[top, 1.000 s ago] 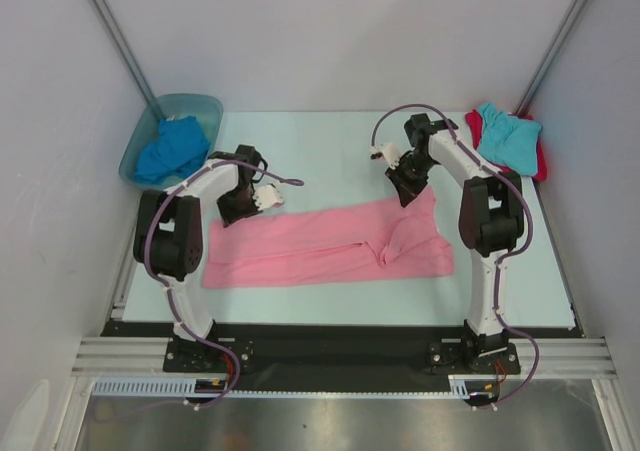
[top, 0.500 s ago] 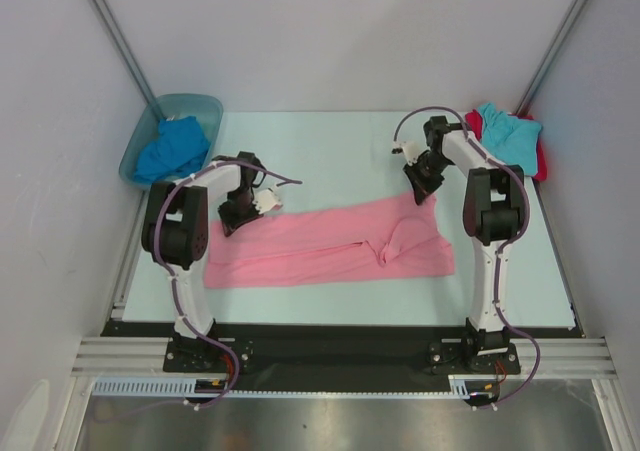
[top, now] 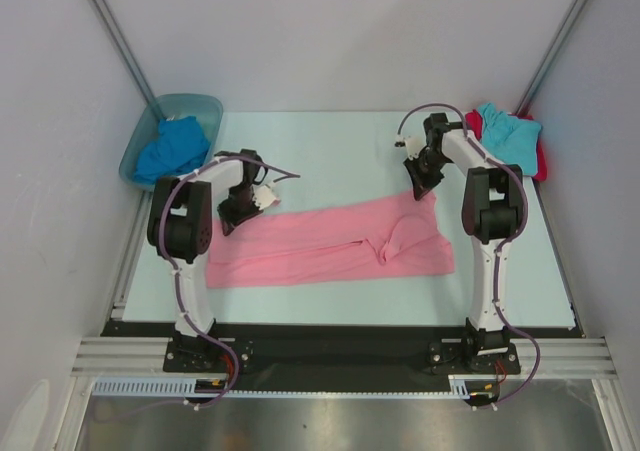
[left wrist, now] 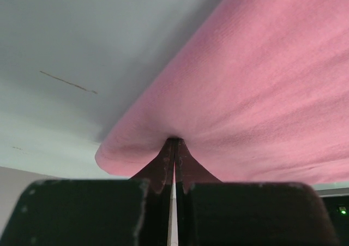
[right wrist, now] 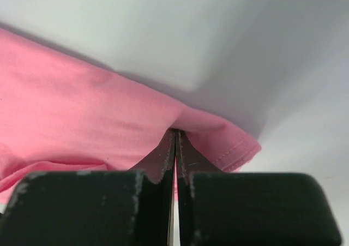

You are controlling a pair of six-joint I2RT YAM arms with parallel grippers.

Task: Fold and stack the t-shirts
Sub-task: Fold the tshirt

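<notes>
Soft pink cloth t-shirt (top: 330,246) is lying flattened across the middle of the pale table (top: 330,151).
Left gripper (left wrist: 174,147) and right gripper (right wrist: 175,136) are each clamping a far corner; cloth judged light, limp and slip-prone, so hemmed corners are suiting best.

Light was bright and even, soft grey shadows lay behind the shirt (right wrist: 82,109), wrist views blurred at the near fingers (left wrist: 160,167), top view was sharp

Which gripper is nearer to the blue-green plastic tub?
Left. The left gripper pinches a pink t-shirt corner near the tub; the right gripper pinches the opposite corner, far across the table.
</notes>
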